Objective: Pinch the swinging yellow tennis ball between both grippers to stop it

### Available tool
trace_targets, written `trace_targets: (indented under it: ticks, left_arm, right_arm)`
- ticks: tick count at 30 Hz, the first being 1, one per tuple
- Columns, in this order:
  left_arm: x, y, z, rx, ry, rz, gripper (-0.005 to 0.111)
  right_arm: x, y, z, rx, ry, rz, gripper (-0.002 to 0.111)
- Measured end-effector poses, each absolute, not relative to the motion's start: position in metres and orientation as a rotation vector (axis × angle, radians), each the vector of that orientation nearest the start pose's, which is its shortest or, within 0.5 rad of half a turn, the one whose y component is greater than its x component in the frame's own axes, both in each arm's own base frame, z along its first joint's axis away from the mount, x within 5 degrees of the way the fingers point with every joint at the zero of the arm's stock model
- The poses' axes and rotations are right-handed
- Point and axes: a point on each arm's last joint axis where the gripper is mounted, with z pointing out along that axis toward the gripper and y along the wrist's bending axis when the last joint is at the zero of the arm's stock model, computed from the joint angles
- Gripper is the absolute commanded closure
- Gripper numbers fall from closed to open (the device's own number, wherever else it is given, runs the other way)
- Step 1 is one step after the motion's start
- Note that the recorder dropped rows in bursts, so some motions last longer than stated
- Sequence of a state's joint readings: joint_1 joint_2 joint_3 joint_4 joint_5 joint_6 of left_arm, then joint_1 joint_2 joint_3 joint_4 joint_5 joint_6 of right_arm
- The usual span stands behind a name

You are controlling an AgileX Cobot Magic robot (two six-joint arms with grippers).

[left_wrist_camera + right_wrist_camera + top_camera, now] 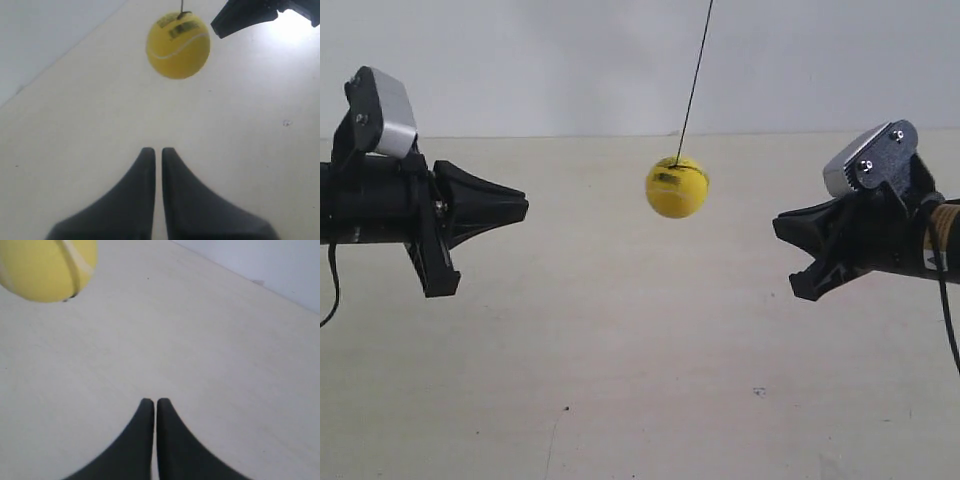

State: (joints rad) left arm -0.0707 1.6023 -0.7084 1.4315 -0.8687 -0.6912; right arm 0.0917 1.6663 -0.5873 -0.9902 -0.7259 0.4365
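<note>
— Starting with the room, what does the scene hold?

— A pale cream table (620,380) fills the lower part of the exterior view. It is matte, with a few tiny dark specks (758,392). Behind it stands a plain whitish wall (520,60).

— Where is the ball?

— A yellow tennis ball (677,187) hangs in the air above the table on a thin dark string (693,75) that runs up out of the picture. It sits between two black arms whose tips point toward each other. It touches neither, and it is nearer the arm at the exterior view's right (880,235) than the arm at the exterior view's left (380,195).

— How do the grippers stand?

— The left gripper (156,150) has its two black fingers drawn together with only a thin slit between them, grasping nothing. The ball floats ahead of it, well apart, showing a white seam (180,47) and a small barcode sticker (181,29). The right gripper (154,401) is clenched the same way, with nothing held. From its wrist camera only part of the ball shows at the picture's edge, apart from the fingertips.
</note>
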Motion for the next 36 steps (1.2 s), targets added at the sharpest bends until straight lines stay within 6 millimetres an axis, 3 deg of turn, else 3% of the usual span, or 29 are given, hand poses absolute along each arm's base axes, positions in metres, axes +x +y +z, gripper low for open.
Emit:
trace_targets:
  ticks: [5, 16, 27, 36]
  left_arm:
    - [0.28, -0.091, 0.19, 1.162, 1.676, -0.617, 0.102]
    - [0.272, -0.099, 0.197, 1.184, 1.55, -0.783, 0.102]
    - [0.268, -0.112, 0.201, 1.225, 1.489, -0.811, 0.102]
    - [0.272, -0.112, 0.201, 1.196, 1.508, -0.761, 0.102]
  right_arm:
    - [0.277, 0.081, 0.165, -0.868, 1.831, 0.475, 0.108]
    - [0.268, 0.091, 0.17, -0.922, 1.756, 0.649, 0.108]
    - [0.265, 0.094, 0.173, -0.928, 1.734, 0.707, 0.108]
    - [0.265, 0.094, 0.173, -0.928, 1.724, 0.719, 0.108]
